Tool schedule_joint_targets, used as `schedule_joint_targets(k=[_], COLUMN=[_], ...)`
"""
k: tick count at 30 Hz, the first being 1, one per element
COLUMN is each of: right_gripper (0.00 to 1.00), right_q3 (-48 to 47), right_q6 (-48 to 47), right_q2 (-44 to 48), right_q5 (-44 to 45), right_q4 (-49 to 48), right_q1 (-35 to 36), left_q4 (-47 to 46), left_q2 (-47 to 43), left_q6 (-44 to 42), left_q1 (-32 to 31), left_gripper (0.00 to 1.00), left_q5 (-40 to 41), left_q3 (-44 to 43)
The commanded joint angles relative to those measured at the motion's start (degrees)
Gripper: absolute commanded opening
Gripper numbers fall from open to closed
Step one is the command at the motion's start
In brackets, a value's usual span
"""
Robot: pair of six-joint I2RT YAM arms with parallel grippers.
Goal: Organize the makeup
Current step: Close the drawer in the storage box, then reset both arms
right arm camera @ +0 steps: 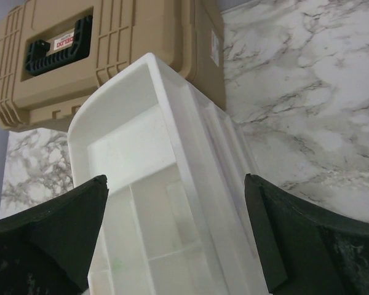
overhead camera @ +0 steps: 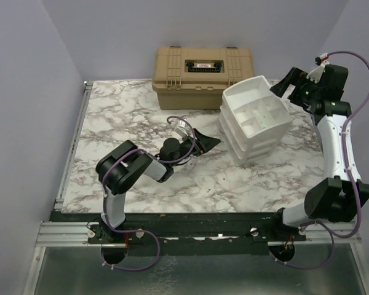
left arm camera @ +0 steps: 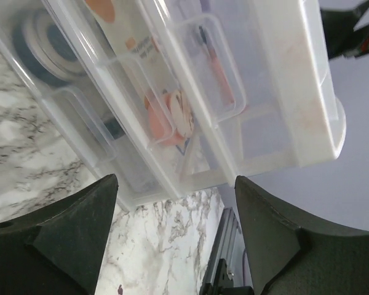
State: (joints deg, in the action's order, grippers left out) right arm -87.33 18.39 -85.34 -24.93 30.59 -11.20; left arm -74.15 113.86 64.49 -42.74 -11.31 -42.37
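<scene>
Found the orange and pink discs point(left arm camera: 166, 117), pink tube point(left arm camera: 216, 67) and dark round jar point(left arm camera: 40, 43) inside the white tiered organizer point(overhead camera: 249, 150), right of centre in the overhead view. Saw the left gripper point(overhead camera: 212, 142) spread, empty, low at centre, aimed rightward at those trays and judged nearer them; the right gripper point(overhead camera: 285, 85) spread, empty, above the upper-right rim.

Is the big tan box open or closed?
Closed. The tan hard case has its lid sitting flat on the body, and the black handle lies folded down on top.
</scene>
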Motion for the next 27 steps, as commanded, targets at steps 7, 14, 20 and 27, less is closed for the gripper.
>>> schedule_joint_targets(k=[7,14,20,27], right_gripper=[0.99,0.98,0.99,1.0], right_q3=[14.05,16.19,22.37,22.38], right_q6=[-0.59,0.19,4.42,3.07], right_q2=[17.36,23.74,29.23,30.32], right_q5=[12.1,3.1,-1.65,1.13], right_q4=[-12.0,-11.21,-15.13,-12.03], right_q1=[0.13,0.1,0.12,0.13], left_q4=[42.46,74.65,88.12,90.79], left_q2=[-25.98,-39.39,-49.25,-61.71], left_q6=[-22.72,-30.75,-35.06,-40.61], left_q1=[2.01,3.02,3.34,3.33], left_gripper=[0.9,0.99,0.99,0.99], left_q5=[12.7,31.79,47.28,53.23], left_q3=[-0.12,-10.71,-17.17,-17.75])
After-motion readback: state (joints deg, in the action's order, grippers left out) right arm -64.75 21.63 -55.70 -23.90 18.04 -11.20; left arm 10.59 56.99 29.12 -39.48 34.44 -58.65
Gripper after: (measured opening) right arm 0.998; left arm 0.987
